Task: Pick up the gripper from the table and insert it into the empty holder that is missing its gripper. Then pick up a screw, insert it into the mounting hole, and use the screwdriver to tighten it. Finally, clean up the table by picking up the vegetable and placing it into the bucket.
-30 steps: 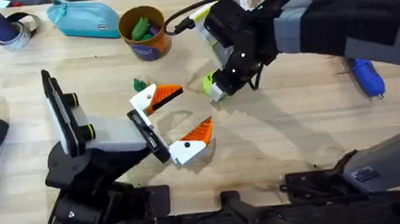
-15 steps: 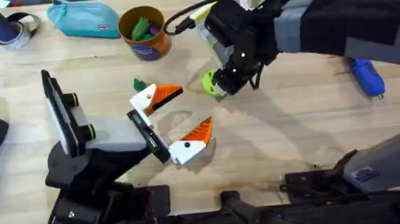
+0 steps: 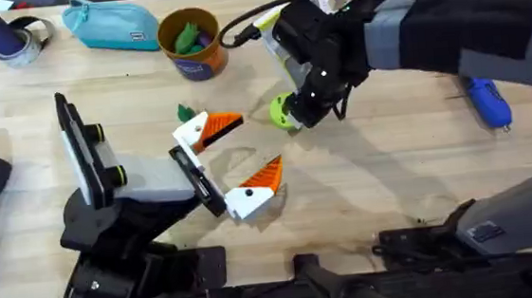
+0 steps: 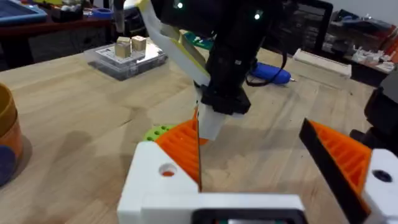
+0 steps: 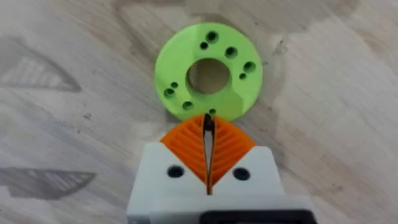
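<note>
What's prob. the vegetable (image 3: 185, 112), a small green scrap, is lying on the table (image 3: 393, 187) btwn the bucket (image 3: 191, 45) and the left gripper (image 3: 259, 142), whose fingers are gaping wide. The right gripper (image 5: 208, 124), farther off w/ pads pressing together on a small black screw, is touching the lime disc (image 5: 180, 68) at its rim.

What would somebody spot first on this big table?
Probably the lime-green round disc with holes, lying flat on the light wooden table right at the tips of the right gripper, whose orange pads are pressed together. Next, the two orange ribbed fingers of the open left gripper mid-table.
</note>
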Controlling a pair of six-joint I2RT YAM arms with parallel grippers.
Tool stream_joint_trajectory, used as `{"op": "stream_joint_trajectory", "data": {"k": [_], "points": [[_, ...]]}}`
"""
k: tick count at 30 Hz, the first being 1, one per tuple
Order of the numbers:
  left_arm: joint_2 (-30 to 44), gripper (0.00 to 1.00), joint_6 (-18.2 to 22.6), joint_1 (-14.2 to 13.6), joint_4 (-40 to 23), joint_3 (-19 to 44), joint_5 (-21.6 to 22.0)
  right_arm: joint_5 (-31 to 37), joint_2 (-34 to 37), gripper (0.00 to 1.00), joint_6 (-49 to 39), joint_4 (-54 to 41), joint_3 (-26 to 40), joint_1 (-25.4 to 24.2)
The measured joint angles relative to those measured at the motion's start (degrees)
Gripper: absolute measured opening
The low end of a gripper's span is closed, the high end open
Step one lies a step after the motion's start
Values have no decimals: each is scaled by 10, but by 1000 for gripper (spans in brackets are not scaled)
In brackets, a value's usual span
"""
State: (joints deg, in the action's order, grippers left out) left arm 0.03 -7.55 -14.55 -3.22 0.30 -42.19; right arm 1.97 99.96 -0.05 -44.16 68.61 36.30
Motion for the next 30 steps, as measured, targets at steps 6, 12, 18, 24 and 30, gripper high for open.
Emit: {"op": "stream_joint_trajectory", "data": {"k": [6, 12, 18, 24, 30], "points": [[0, 992, 0, 0, 0, 0, 0, 15, -12, 7, 1, -62, 40, 0], [0, 992, 0, 0, 0, 0, 0, 9, -55, 7, 4, -122, 129, 1], [0, 992, 0, 0, 0, 0, 0, -17, -68, 7, 10, -162, 216, 26], [0, 992, 0, 0, 0, 0, 0, -29, -64, 7, 27, -203, 310, 96], [0, 992, 0, 0, 0, 0, 0, -52, -43, 7, 42, -213, 390, 159]]}}
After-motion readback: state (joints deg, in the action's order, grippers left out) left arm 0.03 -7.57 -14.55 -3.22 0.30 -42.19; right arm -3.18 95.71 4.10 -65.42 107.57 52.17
